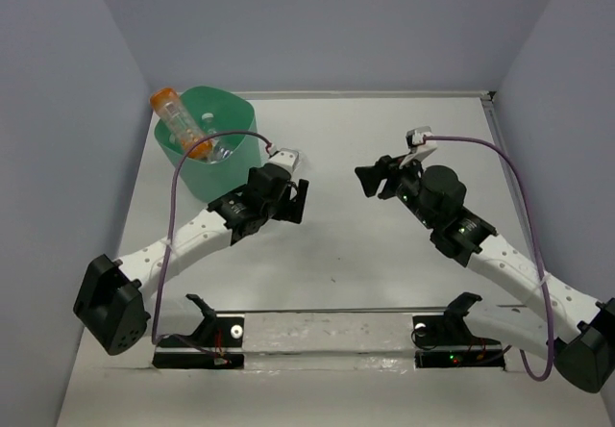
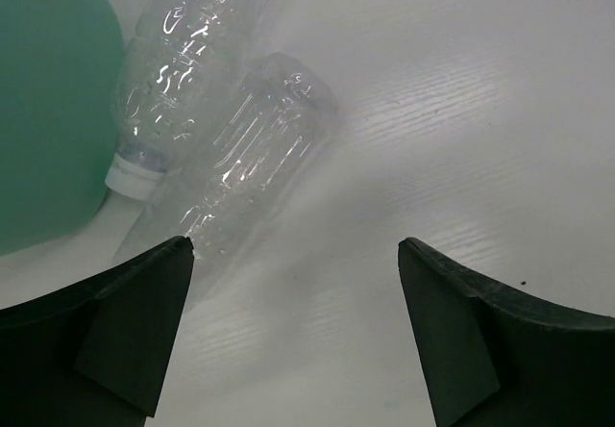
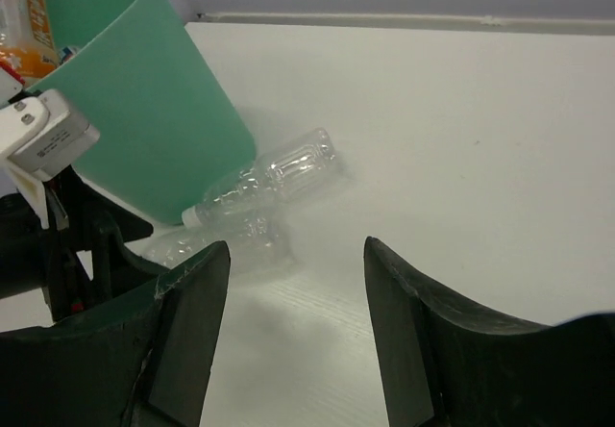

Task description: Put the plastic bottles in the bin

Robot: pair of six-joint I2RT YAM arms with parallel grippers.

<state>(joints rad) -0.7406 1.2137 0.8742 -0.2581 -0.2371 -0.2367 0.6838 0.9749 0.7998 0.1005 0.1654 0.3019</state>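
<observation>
The bin (image 1: 231,172) stands near the far left corner of the desk. An orange bottle (image 1: 176,119) pokes up over its far rim, and there seem to be clear ones lying inside, though the glare makes them hard to count. Two clear bottles are left out on the desk at the foot of the bin, on the side facing the middle. A capped bottle (image 2: 183,62) lies with its white cap close to the bin wall, and a second bottle (image 2: 255,153) lies just beside it. The left fingers (image 1: 298,201) hang over this pair, spread wide and empty, with the second bottle just ahead of them. The right fingers (image 1: 368,183) are also wide apart and empty, held well off toward the middle of the desk. This looks like the approach for one of the last picks. The next move would likely be to bring the left fingers forward and down across the second bottle's body and close gently, as thin plastic may buckle or roll.
</observation>
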